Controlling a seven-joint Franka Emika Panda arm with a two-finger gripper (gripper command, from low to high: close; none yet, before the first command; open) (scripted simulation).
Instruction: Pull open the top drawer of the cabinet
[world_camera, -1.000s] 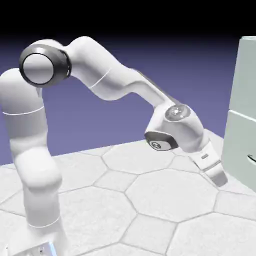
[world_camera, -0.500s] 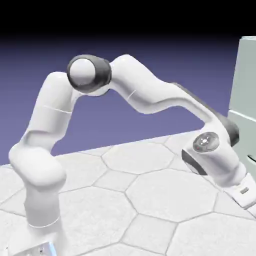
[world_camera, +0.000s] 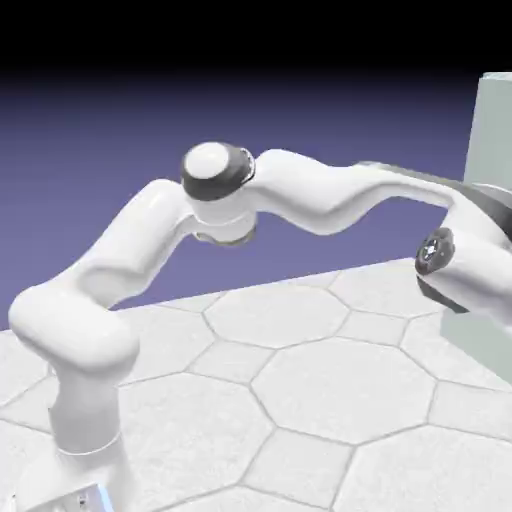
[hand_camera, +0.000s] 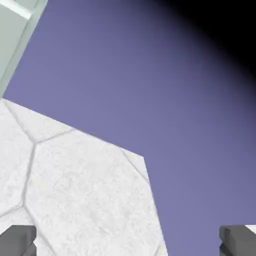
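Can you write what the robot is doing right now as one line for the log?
phase: reaching to cabinet | gripper: open, empty | hand view: table, backdrop, cabinet corner | drawer: not yet touched

One white arm, one pale grey-green cabinet showing a single light seam line off to the jaws' upper left, one hexagon-tiled table, and two grey fingertips with nothing between them.
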